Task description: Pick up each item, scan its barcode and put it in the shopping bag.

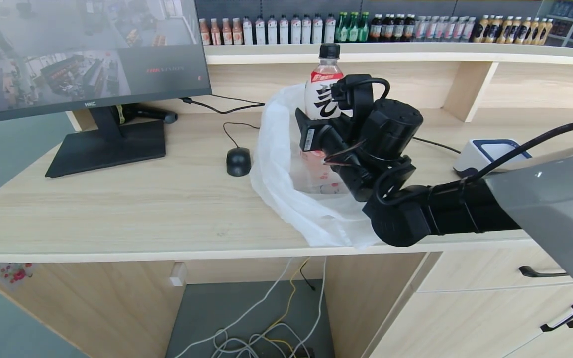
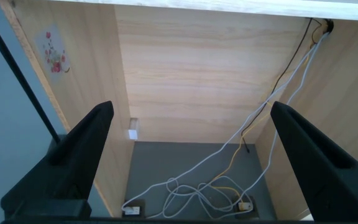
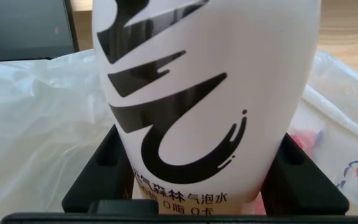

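**Bottle held upright in the mouth of the shopping bag**

The right gripper (image 1: 322, 144) is over the middle of the wooden counter (image 1: 142, 209). Its black fingers (image 3: 101, 168) are clamped on either side of a drink bottle (image 1: 322, 74). The bottle stands upright and has a black cap, a red band at the neck and a white label with a bold black brush mark. Its top rises above the gripper. Its lower part is down inside the open mouth of the white plastic shopping bag (image 1: 276, 164), which lies slumped on the counter with its near edge reaching the front of the counter. Whether the bottle's base rests on anything cannot be told. In the right wrist view the bag's crinkled film (image 3: 36, 124) spreads behind and on both sides of the bottle (image 3: 204, 93).

The left gripper (image 2: 194, 168) is below counter level, facing the open space under the counter. Its two fingers (image 2: 82, 155) are spread wide apart with nothing between them. Past them, loose cables (image 2: 204, 186) trail down to the floor.

On the counter, a black mouse (image 1: 238, 161) sits just left of the bag. A monitor (image 1: 67, 49) stands at the far left. A small scanner (image 1: 485, 154) sits to the right, beyond the right arm. A row of bottles (image 1: 366, 27) lines the far shelf.
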